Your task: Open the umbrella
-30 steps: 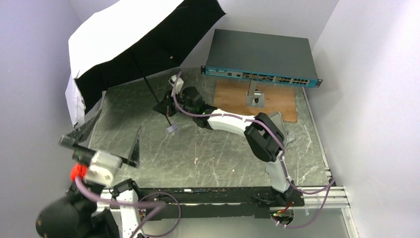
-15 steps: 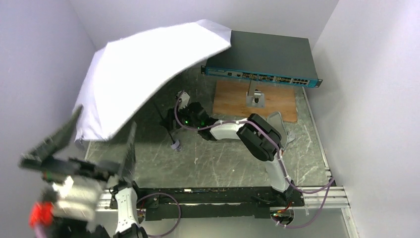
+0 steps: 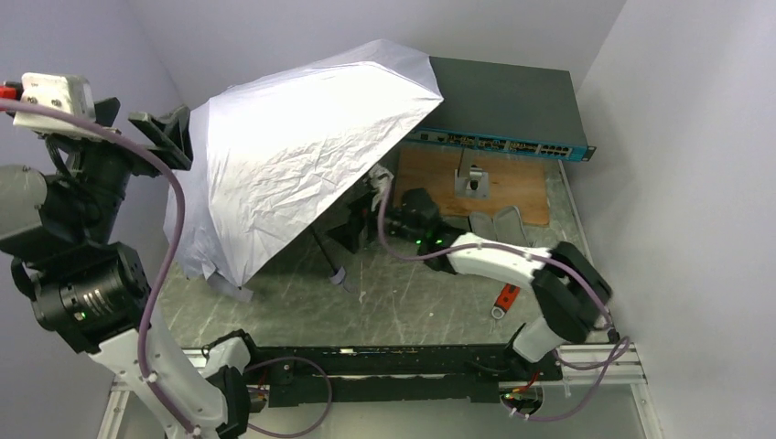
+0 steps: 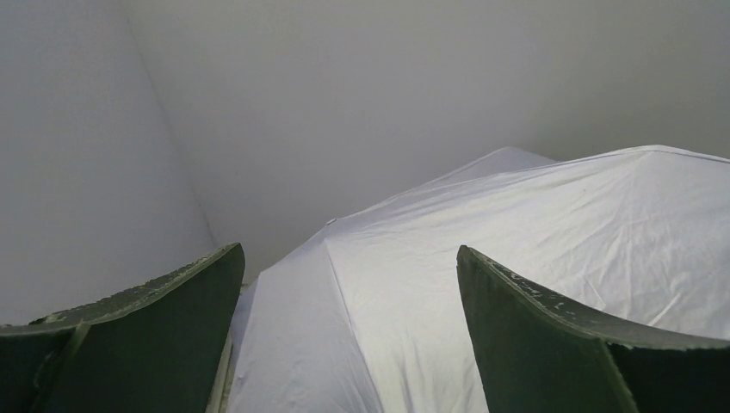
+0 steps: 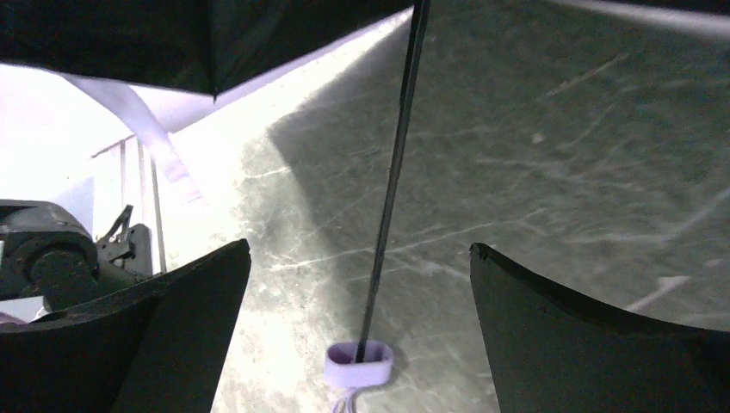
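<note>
The umbrella stands open and tilted on the table, with its silvery white canopy point(image 3: 293, 155) facing up and its rim down at the left. Its thin black shaft point(image 5: 392, 198) slants down to the small pale handle point(image 5: 359, 364), which rests on the marble table point(image 3: 412, 293). My right gripper point(image 5: 360, 246) is open by the canopy's edge, its fingers wide on either side of the shaft and apart from it. The black underside point(image 5: 172, 34) shows above. My left gripper point(image 3: 137, 123) is raised high at the left, open and empty, looking across at the canopy point(image 4: 516, 258).
A large dark grey box with a teal front point(image 3: 512, 101) stands at the back right, partly under the canopy's edge. In front of it lies a wooden board point(image 3: 430, 178) with a small metal bracket point(image 3: 473, 178). A small red object point(image 3: 506, 297) lies near the right arm. Walls close in left and right.
My right gripper has opened and let go of the shaft, and that arm has drawn back to the right. The canopy has tipped over, white face up. The left arm has swung upward.
</note>
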You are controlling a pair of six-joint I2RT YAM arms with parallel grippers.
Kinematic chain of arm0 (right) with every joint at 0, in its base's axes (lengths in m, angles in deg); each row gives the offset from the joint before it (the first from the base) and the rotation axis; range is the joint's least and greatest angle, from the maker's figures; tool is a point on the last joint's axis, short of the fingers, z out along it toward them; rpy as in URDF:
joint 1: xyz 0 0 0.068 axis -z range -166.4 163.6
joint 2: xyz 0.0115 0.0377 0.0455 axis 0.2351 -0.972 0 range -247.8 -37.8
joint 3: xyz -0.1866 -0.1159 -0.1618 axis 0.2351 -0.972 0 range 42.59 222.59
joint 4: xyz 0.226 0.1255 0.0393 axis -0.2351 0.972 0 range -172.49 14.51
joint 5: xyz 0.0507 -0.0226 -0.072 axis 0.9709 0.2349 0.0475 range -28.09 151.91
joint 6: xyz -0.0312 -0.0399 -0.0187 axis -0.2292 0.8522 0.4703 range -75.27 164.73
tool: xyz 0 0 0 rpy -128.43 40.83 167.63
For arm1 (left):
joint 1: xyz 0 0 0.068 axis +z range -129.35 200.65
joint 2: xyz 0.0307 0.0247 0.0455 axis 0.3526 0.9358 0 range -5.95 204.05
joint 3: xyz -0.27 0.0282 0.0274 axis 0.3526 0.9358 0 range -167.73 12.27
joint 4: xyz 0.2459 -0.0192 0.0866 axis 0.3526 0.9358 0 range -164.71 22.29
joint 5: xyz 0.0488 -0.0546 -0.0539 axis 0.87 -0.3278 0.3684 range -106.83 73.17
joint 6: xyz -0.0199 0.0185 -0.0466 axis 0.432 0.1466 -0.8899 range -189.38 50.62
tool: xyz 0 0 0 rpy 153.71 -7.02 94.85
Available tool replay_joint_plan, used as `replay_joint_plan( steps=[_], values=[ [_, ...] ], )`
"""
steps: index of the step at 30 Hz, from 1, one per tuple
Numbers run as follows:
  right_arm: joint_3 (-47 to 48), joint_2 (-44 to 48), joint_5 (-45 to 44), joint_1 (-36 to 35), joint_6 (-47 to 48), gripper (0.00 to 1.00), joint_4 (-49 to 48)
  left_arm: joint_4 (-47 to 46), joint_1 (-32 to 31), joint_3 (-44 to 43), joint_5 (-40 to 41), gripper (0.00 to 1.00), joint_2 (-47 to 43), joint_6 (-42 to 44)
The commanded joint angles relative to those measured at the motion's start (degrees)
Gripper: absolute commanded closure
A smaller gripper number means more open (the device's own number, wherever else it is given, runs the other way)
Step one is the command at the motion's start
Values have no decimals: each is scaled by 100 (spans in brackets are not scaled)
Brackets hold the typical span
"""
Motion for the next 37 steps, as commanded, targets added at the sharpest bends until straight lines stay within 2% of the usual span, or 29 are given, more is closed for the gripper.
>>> replay_joint_plan(
  steps=[1, 7, 11, 14, 18, 21, 25, 29, 37],
  values=[
    [-278, 1193, 336, 513, 605, 0, 782, 296, 27, -268, 57, 0, 322, 18],
    [-116, 2451, 340, 1491, 773, 0, 2434, 1061, 26, -389, -321, 0, 959, 651],
    [90, 3268, 59, 1981, 1112, 0, 3539, 1368, 27, 27, -585, 0, 1121, 1048],
    [204, 3860, -48, 2381, 1173, 0, 4193, 1877, 28, 100, -440, 0, 1458, 1306],
    [425, 4528, -376, 2698, 1244, 0, 4727, 2246, 27, 60, 258, 0, 1683, 1536],
    [629, 4757, -694, 2786, 1252, 0, 4993, 2202, 27, 272, 962, 0, 1494, 1820],
    [687, 4989, -1069, 2966, 1076, 0, 5097, 1708, 27, 1051, 1593, 0, 786, 2029],
    [635, 5180, -875, 3629, 844, 0, 5128, 1387, 28, 1870, 1726, 0, -2, 2103],
    [569, 5322, -413, 3820, 840, 0, 5088, 1324, 27, 2538, 2073, 0, -662, 2274]
  ],
)
